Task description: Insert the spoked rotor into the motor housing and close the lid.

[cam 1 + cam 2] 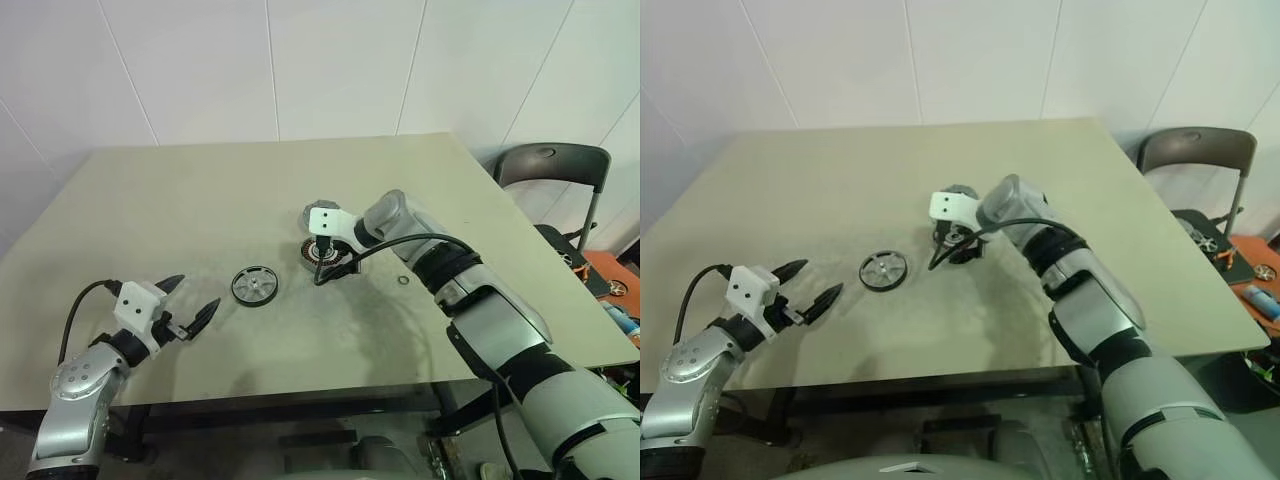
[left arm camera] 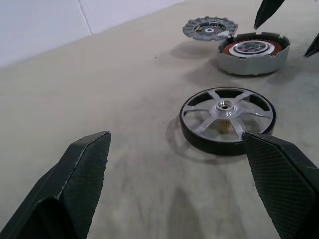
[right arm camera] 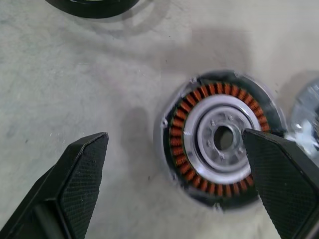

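Left wrist view shows the spoked rotor (image 2: 227,119) lying flat on the table (image 1: 200,200), black ring down, silver spokes and hub facing up, empty table all round it. It sits just ahead of the left gripper (image 1: 191,307), whose two black fingers (image 2: 75,184) stand wide apart with nothing between them, low over the table's near edge.

Beyond the rotor, near the middle of the table, the motor housing (image 3: 219,139) stands upright and open, its ring of copper windings and silver centre in plain sight. Nothing is in it. The lid (image 2: 209,28) lies flat just beside the housing on its far side; whether their edges touch cannot be told.

Over the housing hangs the right gripper (image 1: 958,247), pointing steeply down. Its fingers (image 3: 79,184) are spread wide and hold nothing; in the right wrist view one finger overlaps the housing's rim, the other stands over bare table.

A small ring (image 1: 402,282) lies on the table beside the right arm.
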You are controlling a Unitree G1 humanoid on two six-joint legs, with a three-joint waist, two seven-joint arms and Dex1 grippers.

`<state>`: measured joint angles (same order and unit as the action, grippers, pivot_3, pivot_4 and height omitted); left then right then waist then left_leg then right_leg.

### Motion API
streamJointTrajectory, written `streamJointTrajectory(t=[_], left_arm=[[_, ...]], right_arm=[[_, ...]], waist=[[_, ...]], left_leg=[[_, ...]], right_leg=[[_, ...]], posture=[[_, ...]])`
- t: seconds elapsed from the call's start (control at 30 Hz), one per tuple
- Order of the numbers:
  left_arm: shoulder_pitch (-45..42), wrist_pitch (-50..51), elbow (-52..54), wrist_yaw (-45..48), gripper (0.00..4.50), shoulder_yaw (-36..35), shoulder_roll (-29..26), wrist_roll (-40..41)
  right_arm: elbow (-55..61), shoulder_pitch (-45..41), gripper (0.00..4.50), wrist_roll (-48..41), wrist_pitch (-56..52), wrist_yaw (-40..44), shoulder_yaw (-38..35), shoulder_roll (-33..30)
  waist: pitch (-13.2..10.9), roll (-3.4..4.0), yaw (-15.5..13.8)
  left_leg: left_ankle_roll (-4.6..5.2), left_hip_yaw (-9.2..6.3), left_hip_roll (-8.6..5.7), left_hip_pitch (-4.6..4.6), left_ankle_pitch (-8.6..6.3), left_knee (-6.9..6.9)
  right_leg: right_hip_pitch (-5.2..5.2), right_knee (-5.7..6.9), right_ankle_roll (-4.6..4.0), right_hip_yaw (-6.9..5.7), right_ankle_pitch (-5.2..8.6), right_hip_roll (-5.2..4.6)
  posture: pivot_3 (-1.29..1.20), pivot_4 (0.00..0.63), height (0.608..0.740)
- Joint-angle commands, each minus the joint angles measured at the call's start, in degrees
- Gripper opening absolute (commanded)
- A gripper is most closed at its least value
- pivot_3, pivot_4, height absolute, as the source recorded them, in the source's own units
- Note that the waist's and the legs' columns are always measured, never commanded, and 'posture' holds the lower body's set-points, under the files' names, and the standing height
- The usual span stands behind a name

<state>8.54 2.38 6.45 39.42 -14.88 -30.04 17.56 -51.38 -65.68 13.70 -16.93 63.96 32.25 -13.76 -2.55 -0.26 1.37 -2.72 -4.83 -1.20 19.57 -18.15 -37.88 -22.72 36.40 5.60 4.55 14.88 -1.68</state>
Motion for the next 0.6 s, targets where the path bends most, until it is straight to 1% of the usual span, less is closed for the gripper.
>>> streamJointTrajectory(t=[0.03, 0.23, 0.57, 0.6], left_arm=[[0.2, -0.3, 2.9, -0.9, 4.46, -1.2, -0.2, 0.6], [1.5, 0.0, 4.3, -1.8, 4.46, -1.5, -0.3, 0.9], [1.7, 0.4, 5.4, -2.5, 4.46, -1.4, -0.4, 0.9], [1.6, 0.5, 5.4, -2.5, 4.49, -1.4, -0.4, 0.9]], right_arm=[[-3.4, -2.5, 4.5, 1.6, 2.4, -0.8, -0.7, 1.0], [-7.3, -2.7, 4.5, 2.8, 4.4, -2.1, -1.4, 2.7], [-11.4, -3.8, 4.5, 4.0, 6.9, -4.3, -2.8, 5.3], [-11.8, -3.9, 4.31, 4.2, 7.0, -4.1, -2.8, 5.4]], waist=[[0.0, 0.01, 0.0], [0.0, 0.04, 1.2], [0.0, 0.06, 2.3], [0.0, 0.05, 2.5]], left_leg=[[0.0, 0.01, -0.01, 0.0, 0.0, 0.0], [0.0, 0.0, 0.0, 0.01, 0.0, 0.01], [0.0, 0.01, 0.0, -0.03, 0.0, 0.0], [0.0, 0.0, 0.0, -0.04, 0.0, 0.0]], right_leg=[[0.0, 0.0, 0.0, 0.0, 0.0, -0.01], [-0.04, 0.07, 0.0, 0.0, 0.0, 0.01], [-0.06, 0.18, 0.0, 0.01, 0.0, 0.02], [-0.06, 0.19, 0.0, 0.0, 0.0, 0.02]], posture=[[0.0, 0.0, 0.74], [0.0, 0.0, 0.74], [0.0, 0.0, 0.74], [0.0, 0.0, 0.74]])
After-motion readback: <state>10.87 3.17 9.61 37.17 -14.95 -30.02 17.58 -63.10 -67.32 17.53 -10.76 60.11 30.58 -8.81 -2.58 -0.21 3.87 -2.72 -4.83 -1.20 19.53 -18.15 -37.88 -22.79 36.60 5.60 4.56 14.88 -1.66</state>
